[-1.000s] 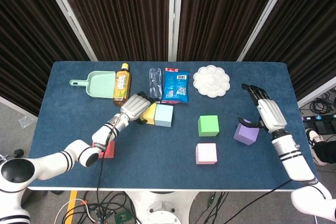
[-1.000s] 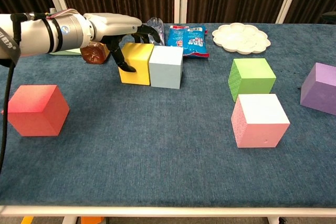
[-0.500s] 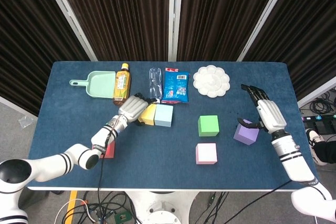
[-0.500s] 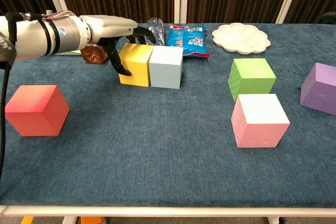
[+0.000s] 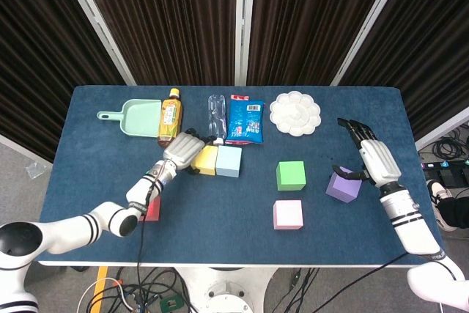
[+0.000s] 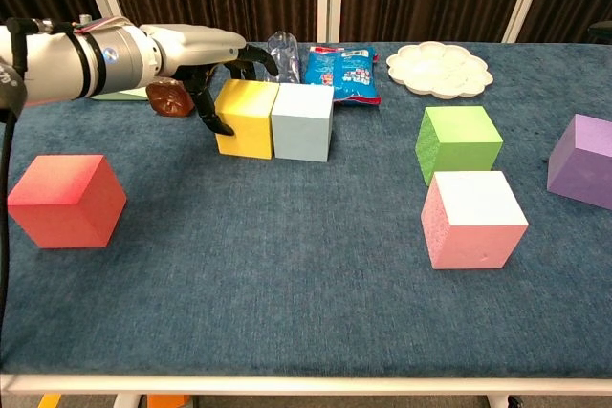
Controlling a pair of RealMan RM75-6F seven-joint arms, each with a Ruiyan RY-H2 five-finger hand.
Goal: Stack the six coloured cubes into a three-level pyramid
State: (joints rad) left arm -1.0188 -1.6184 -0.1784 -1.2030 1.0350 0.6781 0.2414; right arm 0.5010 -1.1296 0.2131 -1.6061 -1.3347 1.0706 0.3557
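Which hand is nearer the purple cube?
Right. The right hand sits just above the purple cube, thumb beside it; the left hand is far across the table at the yellow cube.

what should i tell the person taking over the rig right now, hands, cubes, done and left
Left hand: fingers curled by the yellow cube; whether it grips the cube cannot be told.
Right hand: open, beside the purple cube, holding nothing.
Cubes: yellow and light blue cube side by side, touching, mid-table. Green cube and pink cube loose to the right, purple further right, red cube near the left front edge.
Done: two base cubes are paired.
Left: a third base cube, then the second level and the top.
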